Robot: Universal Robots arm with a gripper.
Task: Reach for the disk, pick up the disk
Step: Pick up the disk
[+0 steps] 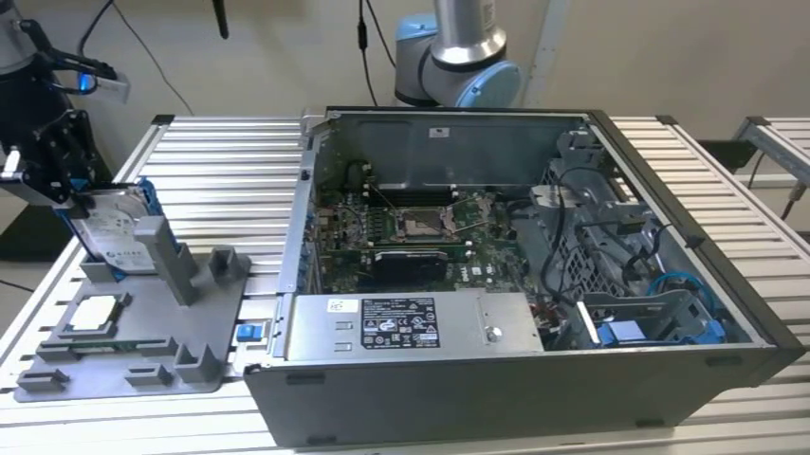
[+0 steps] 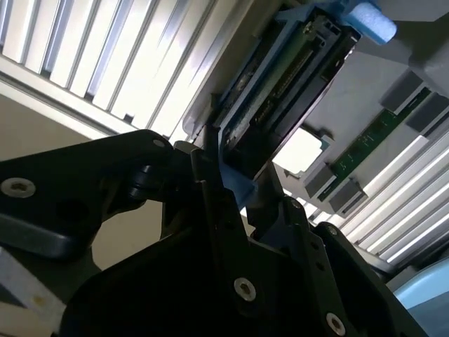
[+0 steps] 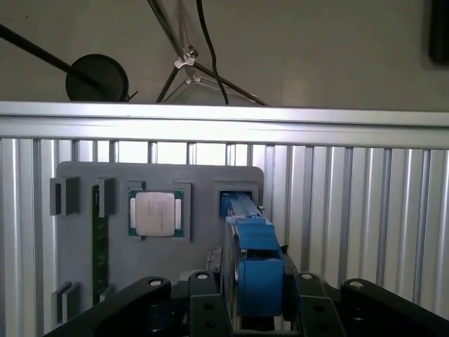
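- The disk (image 1: 112, 232) stands on edge at the exterior view's left, silver-grey with a white label, clipped in a blue frame (image 1: 146, 196).
- Its lower end sits in a slot of the grey holder (image 1: 190, 332), behind one of the holder's upright posts.
- The pincer (image 1: 74, 201) is closed on the upper end of the disk. In the first wrist view its two black fingers (image 3: 210, 305) press against either side of the blue-framed edge (image 3: 258, 270).
- In the second wrist view the disk (image 2: 280, 98) is seen edge-on, running away from the pincer (image 2: 242, 193) toward the holder.
- A square silver chip (image 3: 156, 213) lies flat in a recess of the holder, just beside the disk's slot. A green memory stick (image 3: 100, 246) lies on the chip's far side from the disk.
- The holder rests on the ribbed metal table (image 1: 215, 171).
- An open computer case (image 1: 532, 379) lies beside the holder, toward the exterior view's right, with its board and cables exposed.
- Part of the arm (image 1: 458, 47) rises behind the case.
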